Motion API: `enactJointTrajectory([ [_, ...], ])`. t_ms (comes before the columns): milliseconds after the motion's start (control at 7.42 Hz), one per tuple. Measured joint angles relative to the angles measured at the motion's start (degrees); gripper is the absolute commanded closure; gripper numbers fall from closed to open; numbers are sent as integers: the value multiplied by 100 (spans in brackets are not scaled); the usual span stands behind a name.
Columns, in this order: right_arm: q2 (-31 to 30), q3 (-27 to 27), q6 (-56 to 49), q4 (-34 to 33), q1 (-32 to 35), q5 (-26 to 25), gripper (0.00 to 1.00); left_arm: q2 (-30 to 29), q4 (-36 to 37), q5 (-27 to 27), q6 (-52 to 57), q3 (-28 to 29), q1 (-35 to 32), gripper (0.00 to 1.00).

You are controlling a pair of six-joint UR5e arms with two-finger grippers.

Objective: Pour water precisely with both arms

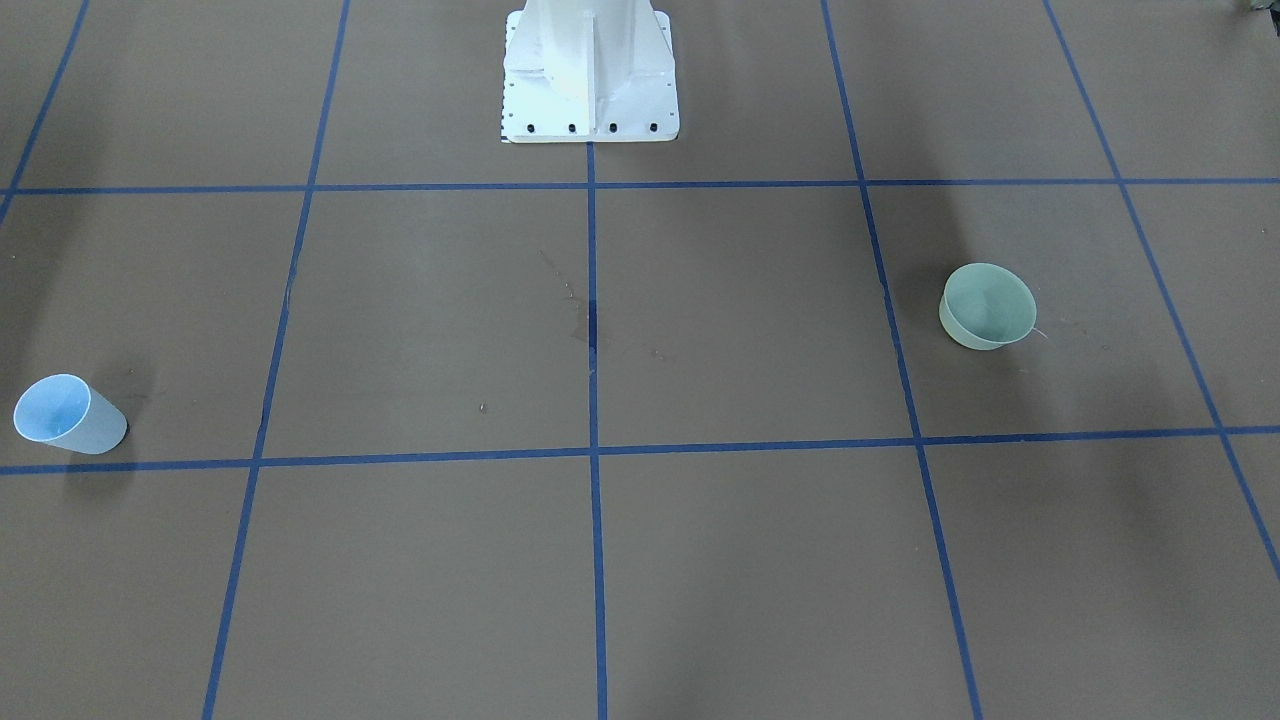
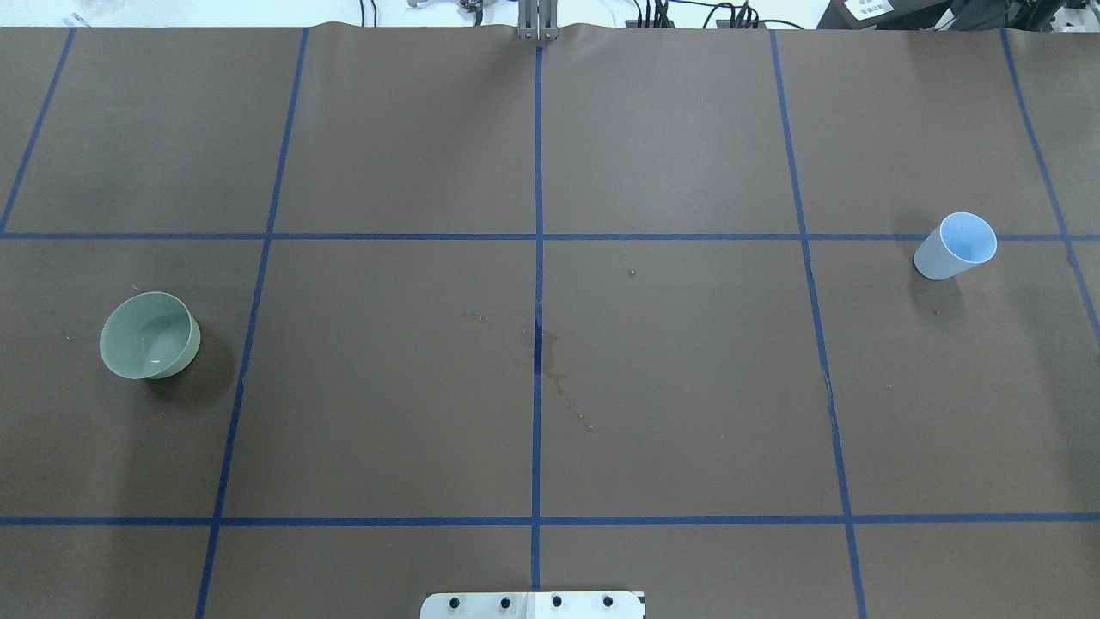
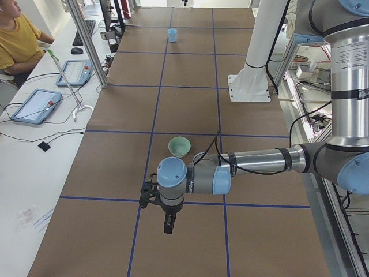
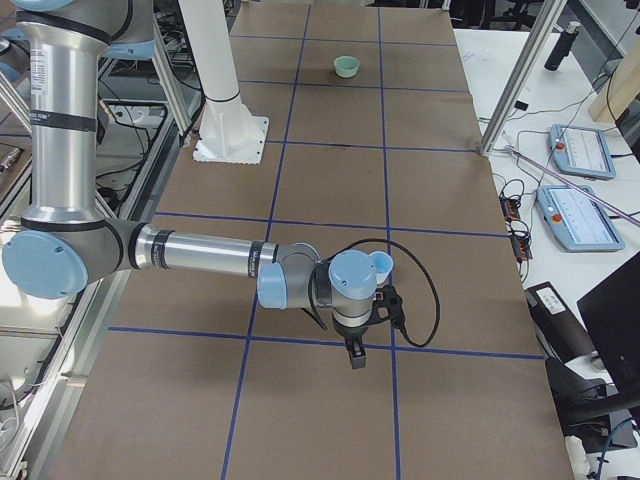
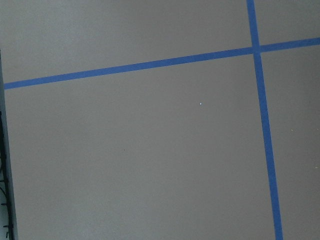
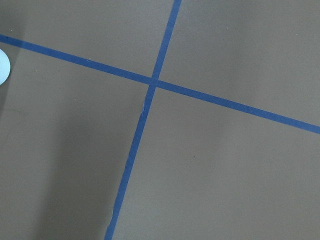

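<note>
Though the left arm [image 3: 259, 158] and right arm [image 4: 200, 253] show side-on (small), their jaws' state cannot be told.

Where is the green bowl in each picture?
Front-facing: green bowl, right side, mid-height.
Overhead: green bowl, left side.
Exterior left: green bowl, around the centre.
Exterior right: green bowl, far away, near the top.
Left wrist: not in it.
Right wrist: not in it.
Shared landmark: the white pedestal shows in all four exterior views.
</note>
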Motion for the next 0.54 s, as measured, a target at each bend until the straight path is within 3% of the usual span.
enactJointTrajectory([
  [539,29,37,312,8,-163,17,0,41,7,12,-12,27,-2,0],
])
